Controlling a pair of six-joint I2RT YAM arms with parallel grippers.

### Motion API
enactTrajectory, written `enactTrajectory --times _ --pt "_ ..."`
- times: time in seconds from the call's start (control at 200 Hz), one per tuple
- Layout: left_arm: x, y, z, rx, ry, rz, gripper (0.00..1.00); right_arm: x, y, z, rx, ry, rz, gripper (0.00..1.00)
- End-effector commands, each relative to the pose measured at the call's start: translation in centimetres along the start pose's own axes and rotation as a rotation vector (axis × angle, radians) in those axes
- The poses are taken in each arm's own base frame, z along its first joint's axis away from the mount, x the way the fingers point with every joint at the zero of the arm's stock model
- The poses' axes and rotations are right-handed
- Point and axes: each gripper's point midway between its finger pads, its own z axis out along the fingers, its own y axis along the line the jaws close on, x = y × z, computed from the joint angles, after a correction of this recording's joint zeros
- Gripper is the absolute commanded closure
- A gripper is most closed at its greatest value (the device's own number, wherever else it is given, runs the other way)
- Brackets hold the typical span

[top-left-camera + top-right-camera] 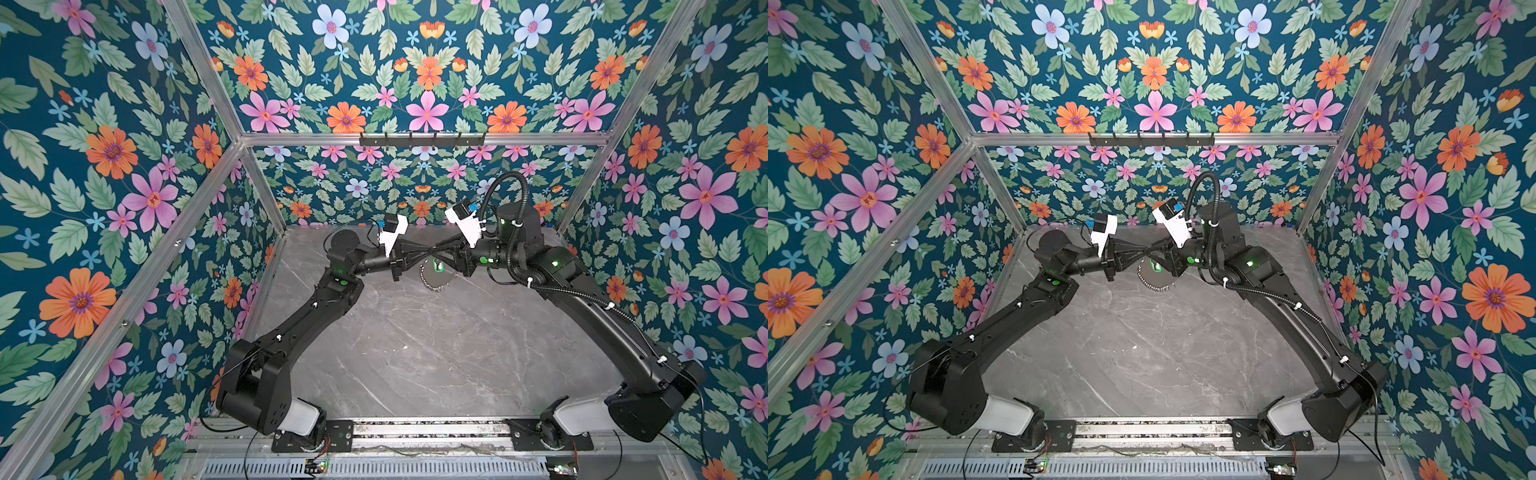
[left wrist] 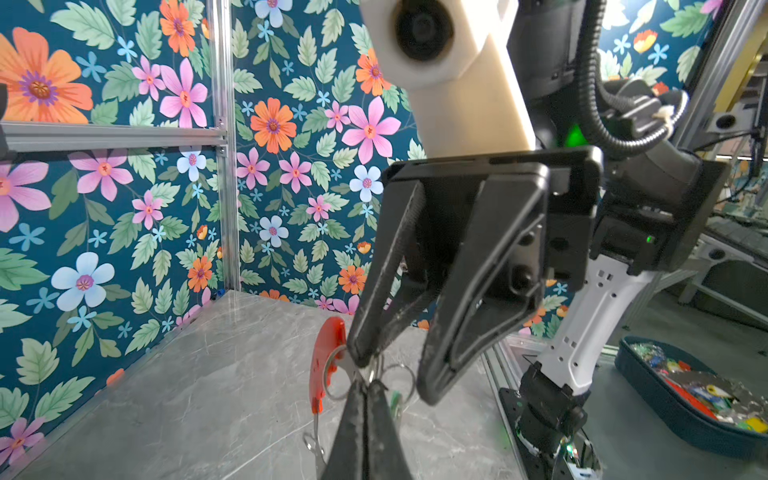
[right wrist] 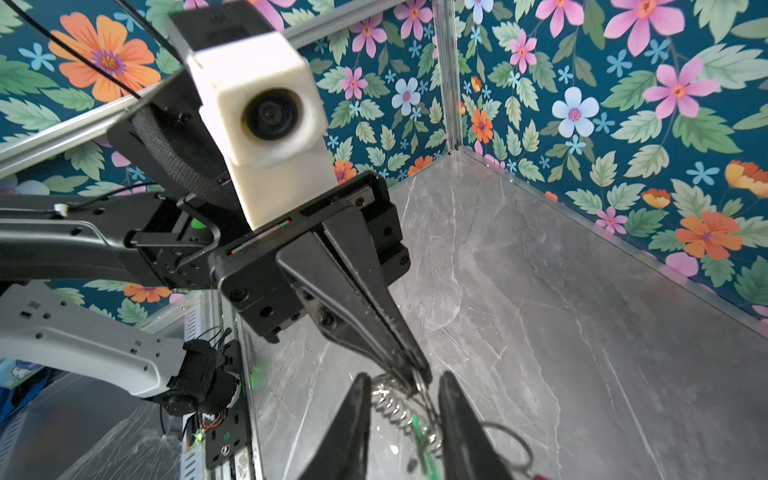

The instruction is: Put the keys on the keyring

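Both arms meet tip to tip above the back of the table. My left gripper (image 2: 368,388) is shut on the thin metal of the keyring (image 2: 332,374), and the head of a red key sits beside the tips. The keyring (image 1: 425,281) hangs below the two grippers in both top views. The green key (image 3: 419,434) dangles among the strung silver rings (image 3: 388,405); it also shows in a top view as the key (image 1: 437,264). My right gripper (image 3: 405,401) is open, its fingers standing either side of the rings and the key. The left gripper's (image 3: 415,376) closed tip lies between them.
The grey marble tabletop (image 1: 415,353) is ringed by floral walls and an aluminium frame. A black hook rail (image 1: 422,139) is on the back bar. Outside the cell, a dark blue tray (image 2: 648,386) holds several coloured tags.
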Motion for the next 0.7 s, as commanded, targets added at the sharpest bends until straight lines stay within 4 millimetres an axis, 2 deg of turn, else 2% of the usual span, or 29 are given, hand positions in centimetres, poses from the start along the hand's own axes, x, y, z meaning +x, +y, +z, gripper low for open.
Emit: enactTrajectory --times 0.0,0.195,0.52,0.58,0.695 --pt "-2.8 0.2 -0.1 -0.037 -0.097 -0.006 1.0 -1.6 -0.4 -1.0 0.003 -0.073 0.017 0.67" --pt "-4.6 0.0 -0.3 -0.038 -0.161 -0.059 1.0 -1.5 0.2 -2.2 -0.034 -0.106 0.0 0.67" --pt "-5.8 -1.0 -0.4 0.006 -0.218 -0.09 1.0 -2.0 0.2 -1.0 -0.075 -0.079 -0.023 0.67" --pt "-5.9 -1.0 -0.4 0.006 -0.227 -0.093 1.0 -2.3 0.2 -0.8 -0.08 -0.08 -0.025 0.72" --pt "-6.3 -0.8 -0.5 -0.01 -0.248 -0.093 1.0 -2.4 0.6 -0.5 -0.108 -0.079 -0.013 0.89"
